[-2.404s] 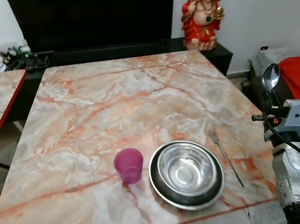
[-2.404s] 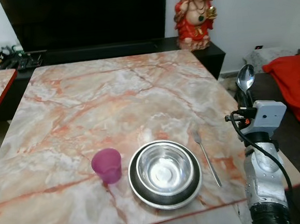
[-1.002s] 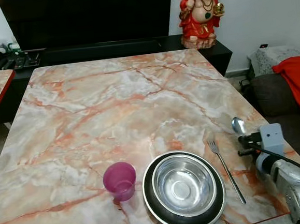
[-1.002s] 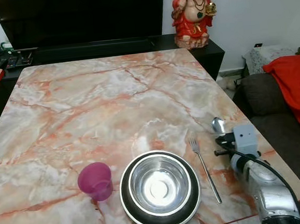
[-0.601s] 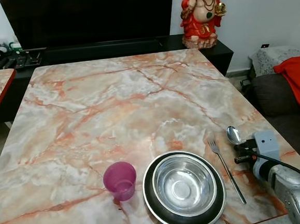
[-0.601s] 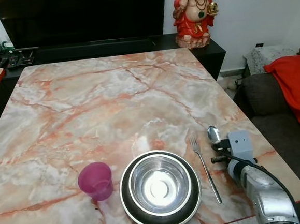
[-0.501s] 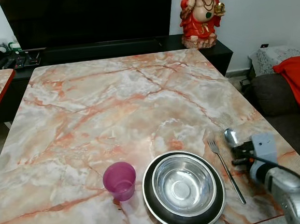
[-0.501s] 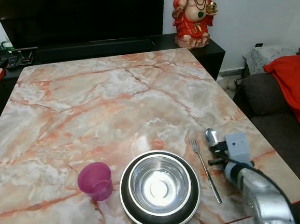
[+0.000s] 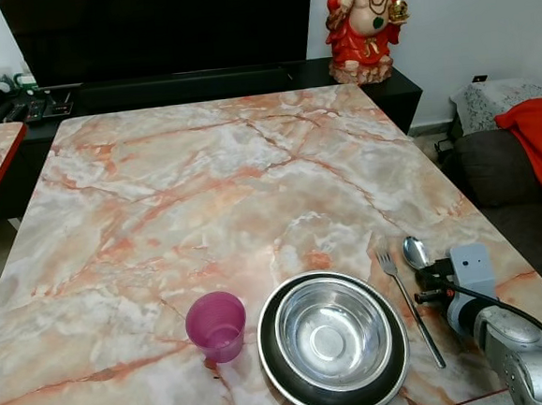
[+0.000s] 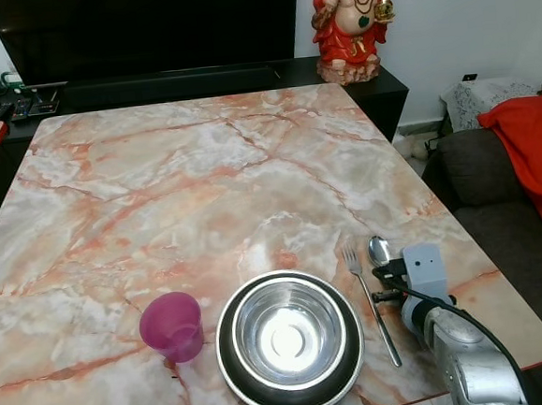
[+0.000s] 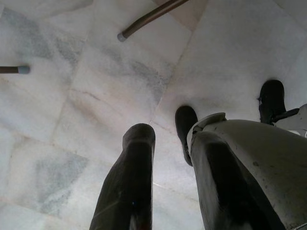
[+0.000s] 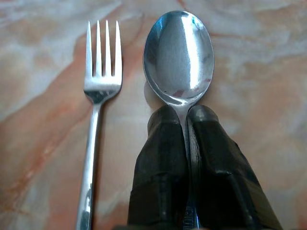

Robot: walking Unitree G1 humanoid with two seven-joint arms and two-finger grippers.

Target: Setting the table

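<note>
— So, where is the spoon point(image 12: 178, 57)?
— Pinched by its handle in the right hand point(image 12: 186, 124), bowl low over the worktop point(image 9: 204, 189), just beside the fork point(image 12: 98, 96).
— The left hand point(image 11: 165, 143)?
— Fingers spread, above the floor point(image 11: 72, 96).

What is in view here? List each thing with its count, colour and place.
Table: one, orange-veined marble, centre.
Cup: one, purple, left of the bowl.
Bowl: one, steel, on a dark plate.
Fork: one, silver, right of the plate.
Spoon: one, silver, beside the fork.
Statue: one, red, on the black cabinet.
Cloth: one, red, far right.
Right gripper: shut on the spoon.
Left gripper: open, above the floor.
</note>
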